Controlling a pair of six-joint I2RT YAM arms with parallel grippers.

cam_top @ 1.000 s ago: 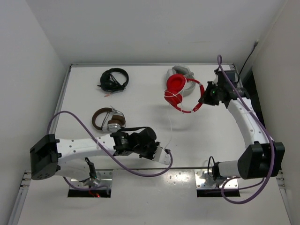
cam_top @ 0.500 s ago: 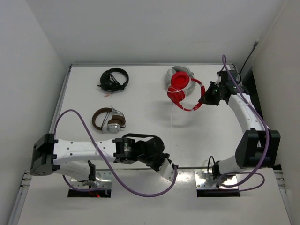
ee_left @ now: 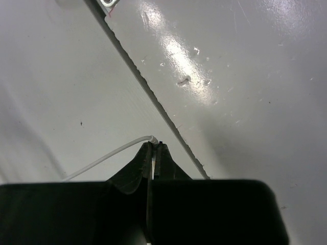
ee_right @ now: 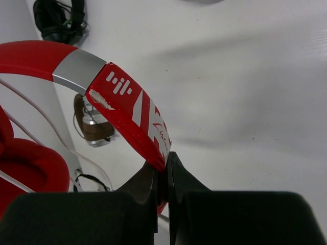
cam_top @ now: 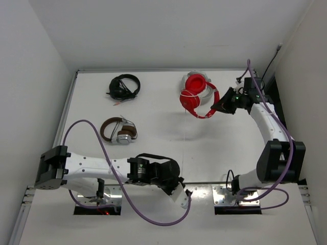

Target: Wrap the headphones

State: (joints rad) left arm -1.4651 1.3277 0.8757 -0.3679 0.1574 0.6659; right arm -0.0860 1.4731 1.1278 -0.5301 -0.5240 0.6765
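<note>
From my seat, the right fingers are clamped tight on the headband of the red headphones, gripping the patterned stretch just past the silver joint. The set sits near the middle of the back of the counter, its earcups over a pale grey object by the back wall. The soft shadow under the band in the right wrist view makes me think it is held up rather than resting, though I can't be sure. The left fingers are down at the near edge, between the two arm bases, pinched shut on the thin white cable. In the left wrist view the cord comes out right at the fingertips and trails off to the left. I read this as the paying-out stage: the cord is drawn long and away from the earcups, ready to be wound further, and some of it is already looped around the earcups. Next I'd bring the left arm back toward the headphones and lead the cord around the band or cups under light tension while the right arm holds the frame steady. The cord is thin and slick, so it could slip through if I pull too hard. The brown-and-silver headphones and black headphones lie well apart on the left, outside that path.
</note>
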